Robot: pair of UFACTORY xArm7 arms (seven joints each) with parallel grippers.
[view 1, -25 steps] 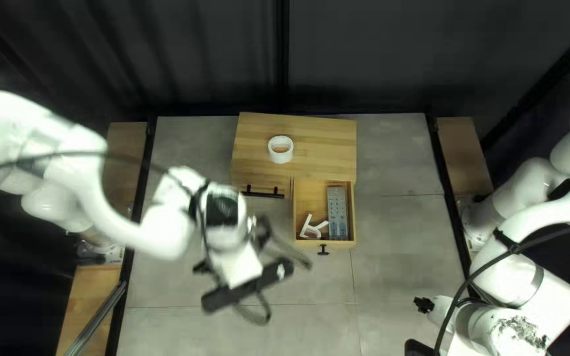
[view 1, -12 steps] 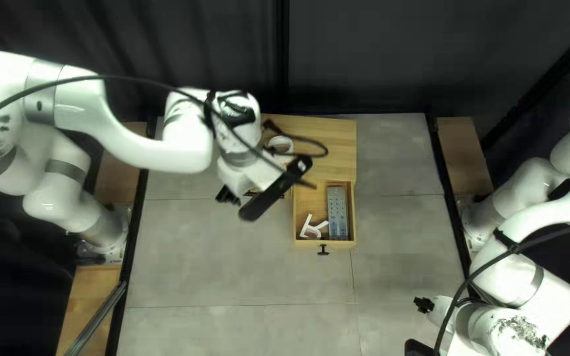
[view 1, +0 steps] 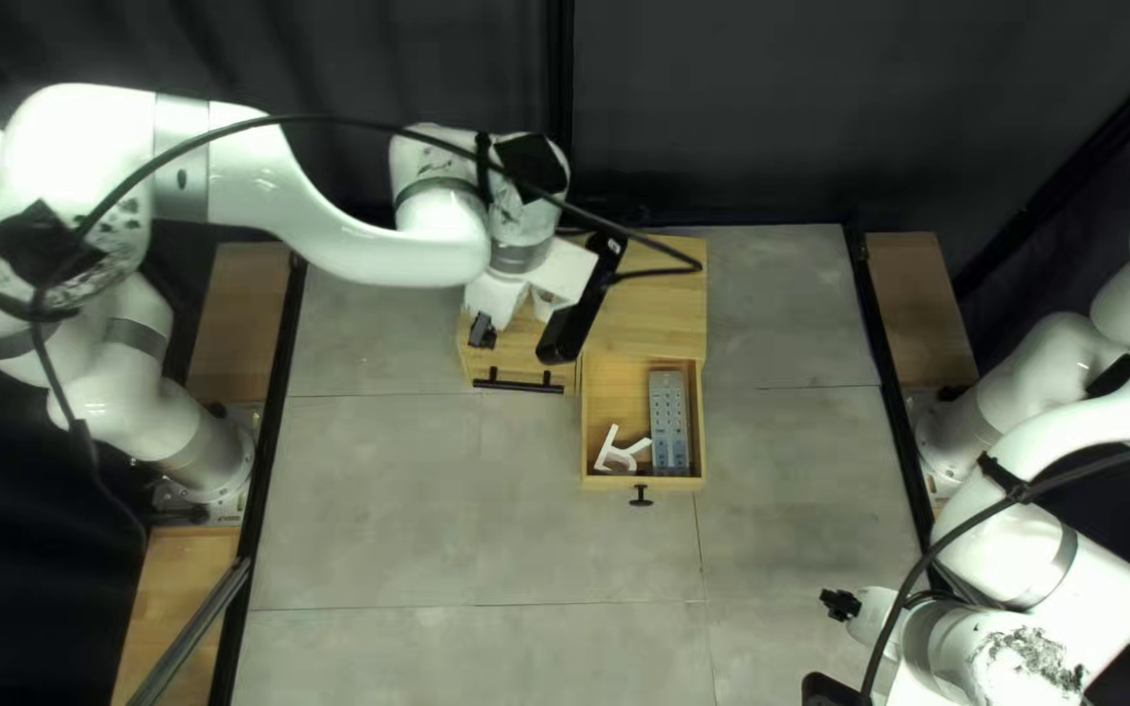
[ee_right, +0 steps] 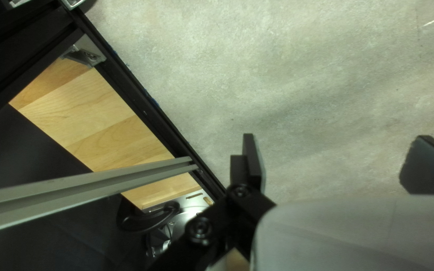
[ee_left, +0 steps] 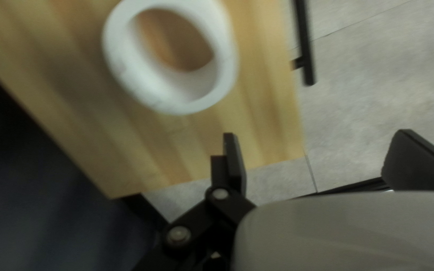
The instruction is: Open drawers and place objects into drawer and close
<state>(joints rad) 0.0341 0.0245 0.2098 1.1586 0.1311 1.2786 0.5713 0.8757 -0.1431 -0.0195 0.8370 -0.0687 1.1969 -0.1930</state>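
In the top left view my left gripper (view 1: 483,330) is over the left part of the wooden drawer box (view 1: 650,294). The left wrist view has this gripper (ee_left: 317,145) open and empty above the box's edge, with a white ring (ee_left: 126,68) lying ahead on the wooden top (ee_left: 91,125). The right drawer (view 1: 706,438) is pulled out, holding a grey remote (view 1: 670,425) and a white angular piece (view 1: 620,458). The left drawer is closed behind its black bar handle (view 1: 519,383). My right gripper (view 1: 840,604) stays low at the right; its wrist view gives the gripper (ee_right: 335,158) open over bare table.
Black rails (view 1: 882,353) run along both sides of the grey table (view 1: 434,523). A metal bar (ee_right: 86,188) and a wooden side board (ee_right: 106,130) lie beyond the rail in the right wrist view. My left arm and its cable cross above the box.
My left arm has swung from the table's left middle up toward the far edge and over the box, now largely covering the white ring in the top left view. The right arm has stayed still.
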